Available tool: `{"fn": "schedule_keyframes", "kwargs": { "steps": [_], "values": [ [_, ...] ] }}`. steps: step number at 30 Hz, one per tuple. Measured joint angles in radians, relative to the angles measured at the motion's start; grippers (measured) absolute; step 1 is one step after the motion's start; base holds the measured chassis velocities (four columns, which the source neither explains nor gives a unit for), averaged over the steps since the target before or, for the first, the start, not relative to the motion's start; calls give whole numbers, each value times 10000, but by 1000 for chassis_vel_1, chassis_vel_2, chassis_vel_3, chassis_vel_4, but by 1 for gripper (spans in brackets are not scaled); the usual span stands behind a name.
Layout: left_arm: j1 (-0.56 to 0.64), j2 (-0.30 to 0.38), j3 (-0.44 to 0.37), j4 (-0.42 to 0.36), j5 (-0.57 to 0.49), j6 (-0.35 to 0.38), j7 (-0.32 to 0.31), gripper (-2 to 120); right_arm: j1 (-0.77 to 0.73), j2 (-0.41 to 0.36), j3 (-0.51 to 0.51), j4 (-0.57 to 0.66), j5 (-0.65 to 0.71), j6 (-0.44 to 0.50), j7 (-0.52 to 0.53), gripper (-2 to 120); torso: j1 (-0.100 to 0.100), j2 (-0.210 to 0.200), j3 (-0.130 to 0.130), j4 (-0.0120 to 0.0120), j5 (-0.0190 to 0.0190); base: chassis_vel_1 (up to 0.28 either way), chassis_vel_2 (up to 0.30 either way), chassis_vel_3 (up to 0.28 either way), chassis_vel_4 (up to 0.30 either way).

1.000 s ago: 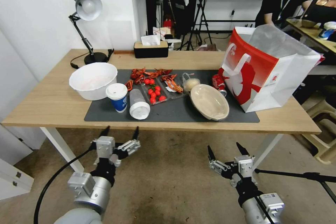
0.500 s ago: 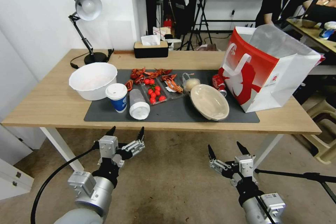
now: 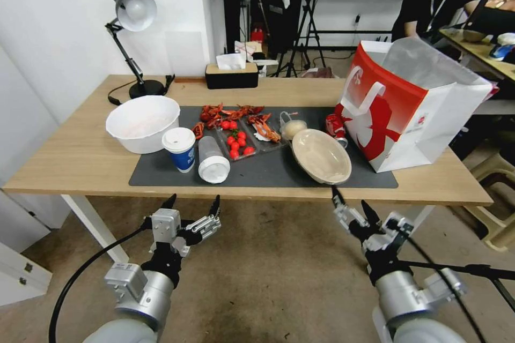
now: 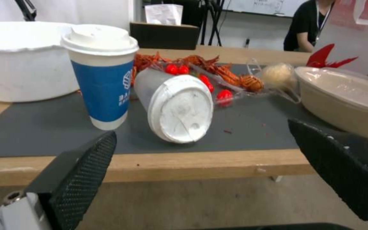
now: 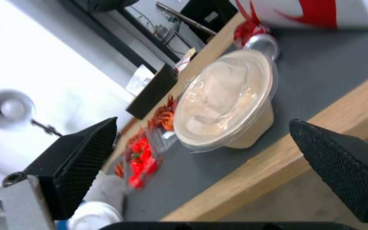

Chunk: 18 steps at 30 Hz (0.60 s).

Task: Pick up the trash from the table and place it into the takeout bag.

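On the table (image 3: 80, 161), a dark grey mat (image 3: 268, 171) carries the trash. A blue-white lidded cup (image 3: 179, 149) (image 4: 103, 76) stands upright beside a clear white-lidded cup (image 3: 213, 159) (image 4: 180, 111) lying on its side. A beige lidded bowl (image 3: 322, 156) (image 5: 226, 99) sits near the mat's front, with a bagged bun (image 3: 293, 128) (image 4: 278, 73) and a red can (image 3: 335, 126) (image 5: 256, 41) behind it. The takeout bag (image 3: 413, 104) stands open at the right. My left gripper (image 3: 193, 199) (image 4: 201, 132) is held open in front of the front edge, above table height, facing the cups. My right gripper (image 3: 350, 199) (image 5: 203, 124), open and tilted, faces the bowl.
A large white bowl (image 3: 142, 123), a desk lamp (image 3: 131, 10) and a black tissue box (image 3: 232, 75) stand on the table's left and back. Clear trays of crayfish and cherry tomatoes (image 3: 236, 131) lie mid-mat. A dark stand leg (image 3: 456, 267) crosses the floor at right.
My right gripper has risen in front of the table's front edge near the bowl and rolled to a tilt. The left gripper shifted slightly right earlier, then held still.
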Motion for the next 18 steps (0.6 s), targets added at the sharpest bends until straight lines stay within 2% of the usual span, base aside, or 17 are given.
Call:
{"fn": "schedule_keyframes", "kwargs": {
  "steps": [6, 11, 18],
  "values": [
    [-181, 240, 61, 206, -154, -43, 11, 100, 671, -2, 12, -399, 1158, 47, 455, 100, 0, 0, 0, 0, 0, 0, 0, 0, 0],
    [-271, 393, 67, 307, -301, -74, 27, 100, 1197, 69, 24, -711, 1219, -13, 912, 100, 0, 0, 0, -4, 0, 0, 0, 0, 0],
    [-144, 393, -78, 250, -330, -167, 20, 100, 2298, 102, -25, -1435, 2225, -533, 1942, 100, 0, -1, 0, -1, 0, 0, 0, 0, 0]
  ]
}}
